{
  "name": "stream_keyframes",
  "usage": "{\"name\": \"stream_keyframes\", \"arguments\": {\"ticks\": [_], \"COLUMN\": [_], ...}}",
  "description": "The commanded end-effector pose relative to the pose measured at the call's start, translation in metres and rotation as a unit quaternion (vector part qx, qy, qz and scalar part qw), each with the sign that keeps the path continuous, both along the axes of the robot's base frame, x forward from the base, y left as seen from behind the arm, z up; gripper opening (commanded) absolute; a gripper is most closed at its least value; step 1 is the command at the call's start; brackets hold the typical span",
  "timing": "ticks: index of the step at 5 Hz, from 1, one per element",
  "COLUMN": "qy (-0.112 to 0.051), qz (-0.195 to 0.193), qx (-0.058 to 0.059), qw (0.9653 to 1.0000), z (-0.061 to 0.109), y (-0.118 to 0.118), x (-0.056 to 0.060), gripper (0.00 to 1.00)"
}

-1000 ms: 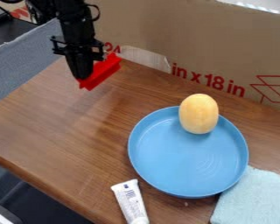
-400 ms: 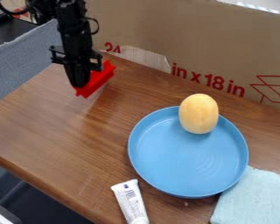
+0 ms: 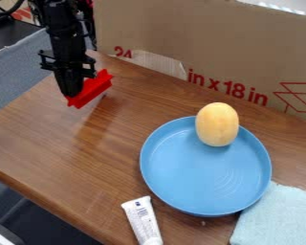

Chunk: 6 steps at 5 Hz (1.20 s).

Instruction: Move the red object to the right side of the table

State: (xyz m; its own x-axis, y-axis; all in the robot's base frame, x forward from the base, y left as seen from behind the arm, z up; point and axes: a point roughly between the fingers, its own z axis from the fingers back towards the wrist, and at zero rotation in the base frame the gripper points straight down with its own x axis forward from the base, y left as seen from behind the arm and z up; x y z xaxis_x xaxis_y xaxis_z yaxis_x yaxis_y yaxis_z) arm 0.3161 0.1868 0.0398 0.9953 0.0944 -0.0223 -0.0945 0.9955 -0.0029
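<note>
Camera view, single entry.

Gripper point(image 3: 76, 89): we record it pointing straight down at the table's far left, fingers drawn narrow and clamped on the red object point(image 3: 91, 88).

Red object: a short bright bar, tilted, its lower end at or just above the wood; we cannot tell whether it touches. It sits at the left end, beside the cardboard box point(image 3: 232, 57), well apart from the goal.

Table point(image 3: 79, 144): brown wood grain, dark rounded edge.

Other items: blue plate point(image 3: 168, 172) at centre-right with an egg-shaped thing point(image 3: 217, 124) on it; a white tube point(image 3: 142, 220) at the near edge; a pale blue cloth point(image 3: 277, 218) at the near right corner.

Handling note, our judgement: the right side is crowded. We would keep the grip firm, lift clear of the wood, carry the bar above the plate and egg, and set it down on bare tabletop near the right edge, releasing only once it rests.
</note>
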Motion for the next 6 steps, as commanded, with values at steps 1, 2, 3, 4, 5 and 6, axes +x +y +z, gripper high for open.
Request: {"name": "stream_keyframes", "arguments": {"ticks": [1, 2, 3, 4, 5, 6], "qy": [-0.041, -0.046, -0.049, -0.043, -0.039, -0.037], "qz": [-0.027, -0.030, -0.037, -0.022, -0.039, -0.053], "qx": [0.017, 0.019, 0.024, 0.047, 0.044, 0.045], "qw": [0.9986, 0.9983, 0.9978, 0.9977, 0.9975, 0.9969], "z": [0.045, 0.044, 0.048, 0.053, 0.065, 0.059], "y": [-0.012, -0.021, -0.048, -0.056, -0.085, -0.096], "x": [0.021, 0.034, 0.032, 0.027, 0.037, 0.036], "gripper": [0.00, 0.00, 0.00, 0.00, 0.00, 0.00]}}
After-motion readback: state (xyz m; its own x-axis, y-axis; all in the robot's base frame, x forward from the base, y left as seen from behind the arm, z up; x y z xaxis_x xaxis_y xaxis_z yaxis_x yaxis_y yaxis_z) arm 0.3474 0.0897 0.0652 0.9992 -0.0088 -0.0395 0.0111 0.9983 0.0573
